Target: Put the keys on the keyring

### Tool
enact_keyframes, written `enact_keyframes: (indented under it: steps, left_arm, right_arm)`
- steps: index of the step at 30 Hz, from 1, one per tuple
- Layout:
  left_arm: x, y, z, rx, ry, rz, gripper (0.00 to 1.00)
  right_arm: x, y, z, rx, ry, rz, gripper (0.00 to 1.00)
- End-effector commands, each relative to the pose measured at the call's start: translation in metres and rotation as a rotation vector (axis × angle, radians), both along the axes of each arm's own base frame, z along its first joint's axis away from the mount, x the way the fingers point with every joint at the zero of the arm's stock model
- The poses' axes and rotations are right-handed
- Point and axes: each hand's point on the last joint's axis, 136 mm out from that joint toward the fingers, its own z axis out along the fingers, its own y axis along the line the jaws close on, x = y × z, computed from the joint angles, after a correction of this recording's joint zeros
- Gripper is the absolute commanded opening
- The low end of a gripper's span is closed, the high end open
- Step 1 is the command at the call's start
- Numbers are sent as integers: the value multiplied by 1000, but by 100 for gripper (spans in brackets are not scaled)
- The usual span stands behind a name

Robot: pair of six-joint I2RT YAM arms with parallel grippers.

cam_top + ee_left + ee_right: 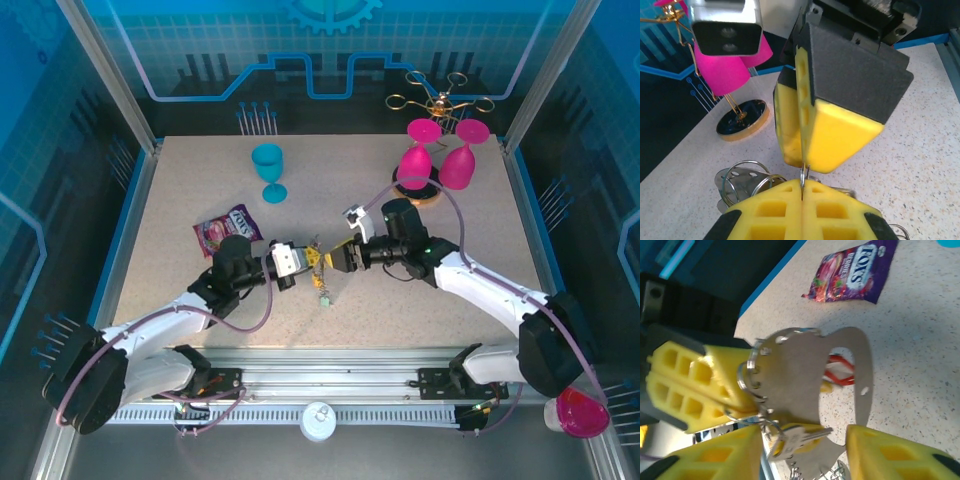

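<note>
Table [200,210]: speckled beige top, blue edging, aluminium rail [330,372] along the near edge. Enclosure: slanted aluminium posts [105,70] at the rear corners, blue back panel [200,40] printed with grid, gear and circuit lines, dark side panels [40,200] with blue line motifs. Light: even, cool.

I see the keys [802,436] as smooth silver metal with a bright sheen, and the keyring [746,374] as thin polished steel-coloured wire. The pads [890,455] of the right gripper [805,447] look like matt yellow rubbery foam, moulded with square pockets, on dull black plastic backing. The table [920,340] has a matt, finely speckled, stone-like top, and the purple snack wrapper [852,272] is glossy, crinkled plastic film.
</note>
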Motion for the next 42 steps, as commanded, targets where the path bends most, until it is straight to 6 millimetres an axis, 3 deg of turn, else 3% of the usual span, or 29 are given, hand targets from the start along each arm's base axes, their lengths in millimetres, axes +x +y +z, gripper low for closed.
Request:
enact_keyframes:
  steps: [1, 5, 9, 12, 23, 32, 36, 39, 42]
  left_arm:
    - [-9, -6, 18, -74, -17, -44, 0]
    - [-12, -9, 26, -138, 32, -76, 0]
    - [-14, -9, 35, -209, 101, -118, 0]
    - [-18, -9, 38, -238, 140, -166, 0]
    - [-28, -15, 37, -236, 129, -261, 0]
    - [-30, -16, 36, -228, 125, -280, 0]
    - [-30, -16, 37, -235, 128, -280, 0]
    - [-28, -15, 39, -246, 128, -270, 0]
    - [-16, -14, 36, -243, 148, -202, 4]
  right_arm:
    - [3, -16, 21, 32, -136, -3, 54]
    - [4, -29, 29, -53, -391, 28, 55]
    - [-21, -18, 48, 0, -695, 223, 46]
    - [-37, -14, 46, 10, -880, 346, 40]
    - [-41, 5, 50, 54, -881, 431, 28]
    - [-43, 11, 52, 77, -877, 442, 25]
    - [-41, 14, 51, 80, -875, 448, 16]
    - [-40, 16, 52, 82, -878, 451, 0]
    - [-39, 15, 53, 59, -885, 455, 0]
